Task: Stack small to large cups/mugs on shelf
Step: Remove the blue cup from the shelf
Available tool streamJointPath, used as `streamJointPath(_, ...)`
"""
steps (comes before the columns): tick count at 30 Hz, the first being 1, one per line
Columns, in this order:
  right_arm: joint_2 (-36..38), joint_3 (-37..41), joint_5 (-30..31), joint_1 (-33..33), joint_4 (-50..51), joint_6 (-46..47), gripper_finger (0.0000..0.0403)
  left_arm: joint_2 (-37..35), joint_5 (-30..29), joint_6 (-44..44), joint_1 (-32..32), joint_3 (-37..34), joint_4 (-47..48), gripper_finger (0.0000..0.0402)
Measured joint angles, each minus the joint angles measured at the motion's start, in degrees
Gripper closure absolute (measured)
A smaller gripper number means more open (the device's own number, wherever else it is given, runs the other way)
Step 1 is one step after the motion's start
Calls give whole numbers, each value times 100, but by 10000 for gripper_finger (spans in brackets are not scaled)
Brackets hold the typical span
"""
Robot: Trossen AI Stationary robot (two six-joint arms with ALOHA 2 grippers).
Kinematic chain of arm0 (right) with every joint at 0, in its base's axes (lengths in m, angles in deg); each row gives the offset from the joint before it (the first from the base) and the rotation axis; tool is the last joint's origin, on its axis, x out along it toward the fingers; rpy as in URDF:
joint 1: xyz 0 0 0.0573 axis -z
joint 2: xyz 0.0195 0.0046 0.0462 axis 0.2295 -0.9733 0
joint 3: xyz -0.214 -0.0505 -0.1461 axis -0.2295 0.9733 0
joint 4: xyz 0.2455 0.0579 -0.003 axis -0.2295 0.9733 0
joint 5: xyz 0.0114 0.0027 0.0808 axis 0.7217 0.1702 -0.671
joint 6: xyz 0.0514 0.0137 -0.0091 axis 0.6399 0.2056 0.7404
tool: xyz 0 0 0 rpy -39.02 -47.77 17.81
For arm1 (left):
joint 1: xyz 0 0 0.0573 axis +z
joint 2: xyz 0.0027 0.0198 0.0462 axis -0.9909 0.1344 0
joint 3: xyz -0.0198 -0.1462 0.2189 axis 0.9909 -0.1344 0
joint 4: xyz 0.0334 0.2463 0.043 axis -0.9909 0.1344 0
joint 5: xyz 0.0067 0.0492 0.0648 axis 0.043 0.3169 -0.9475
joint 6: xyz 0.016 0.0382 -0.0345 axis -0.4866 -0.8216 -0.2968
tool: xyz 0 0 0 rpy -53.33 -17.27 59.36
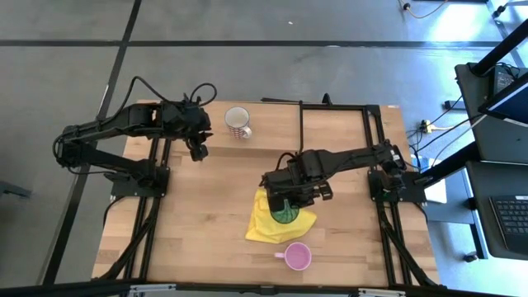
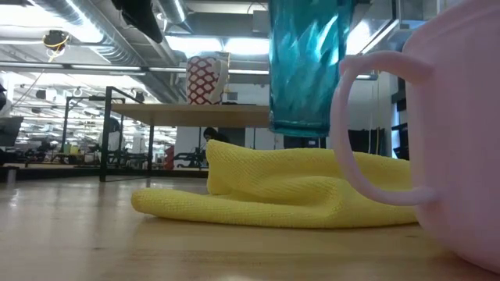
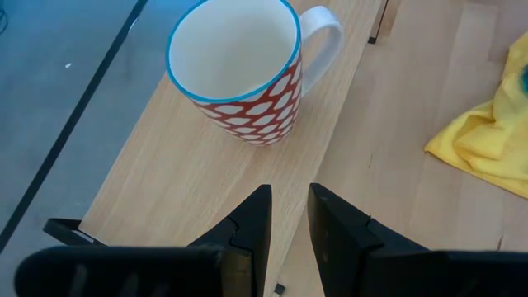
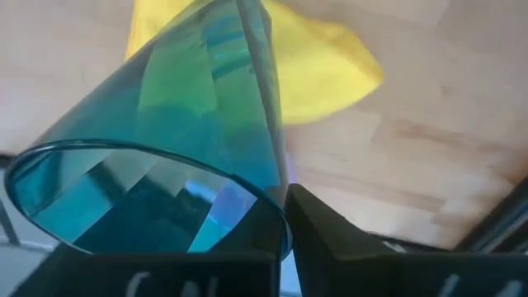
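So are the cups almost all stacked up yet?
Not yet. The patterned mug already stands on the shelf, with the left gripper just to the left of it, holding nothing. The right gripper holds the teal tumbler by its rim, lifted above the yellow cloth. The pink mug waits on the table. No cup is inside another.

We count three drinking vessels in all: one white mug with a red lattice pattern (image 1: 238, 122), one translucent teal tumbler (image 1: 285, 212), and one small pink mug (image 1: 297, 256). We see one yellow cloth (image 1: 268, 223), and we take it as our landmark: the tumbler is over it, the pink mug sits just beside it, and the patterned mug stands well apart from it. We count one low wooden shelf (image 3: 165, 198), under the patterned mug. We count two dark robot arms, each with one gripper.
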Motion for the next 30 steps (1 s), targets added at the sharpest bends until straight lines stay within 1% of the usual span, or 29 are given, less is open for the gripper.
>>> streamJointPath(3,0,0,-110,-170,0,-90,385,0,0,0,0,0,14,326)
streamJointPath(7,0,0,-1,-408,0,-29,385,0,0,-31,0,0,14,326)
streamJointPath(12,0,0,577,-520,-1,212,389,0,0,-72,0,0,14,326)
streamJointPath(16,0,0,1178,-504,-2,265,390,0,0,-72,0,0,14,326)
streamJointPath(22,14,0,1376,-202,-2,-65,391,0,50,-72,0,0,14,326)
streamJointPath(25,65,0,1450,-163,0,-138,390,0,74,-47,-2,0,14,326)
streamJointPath(28,175,-2,1966,-206,-2,-117,390,-2,74,-24,0,0,18,326)
streamJointPath(30,249,-3,2209,-204,0,-108,390,0,74,-24,-2,0,20,326)
